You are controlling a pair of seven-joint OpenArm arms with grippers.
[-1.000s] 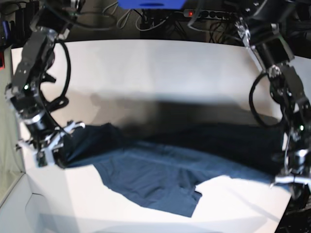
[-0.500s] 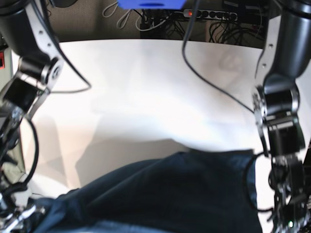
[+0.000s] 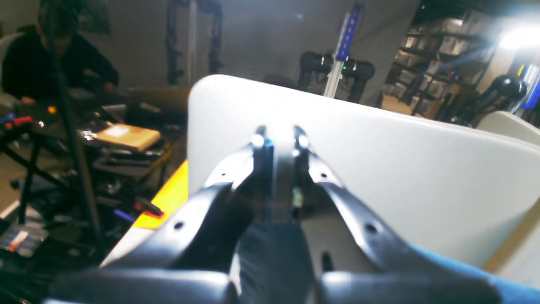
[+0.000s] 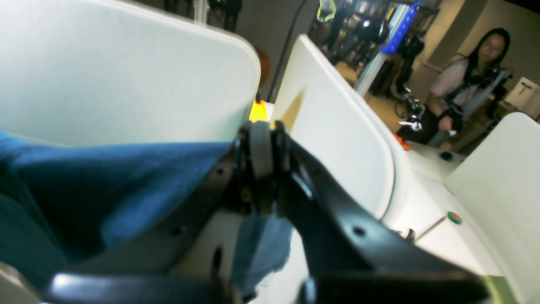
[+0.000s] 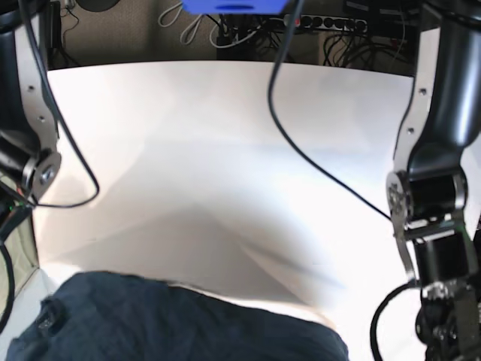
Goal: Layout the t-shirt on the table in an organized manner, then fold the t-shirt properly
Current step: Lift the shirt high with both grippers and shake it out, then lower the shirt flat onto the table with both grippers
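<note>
Layout step — both arms hold the t-shirt [image 5: 180, 320] lifted above the near edge of the table [image 5: 225, 135]. The left gripper [image 3: 276, 141] and right gripper [image 4: 263, 139] each pinch cloth, fingers pressed together. Next it needs lowering and spreading flat — evenly.

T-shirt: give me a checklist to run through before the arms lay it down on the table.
1. Right gripper shut on the t-shirt: ok.
2. Left gripper shut, dark cloth pinched between its fingers: ok.
3. Shirt raised off the table: ok, it fills the base view's bottom edge.
4. Table beneath bare of other things: ok in the base view.
5. Shirt hanging flat, without twists: cannot tell.
</note>
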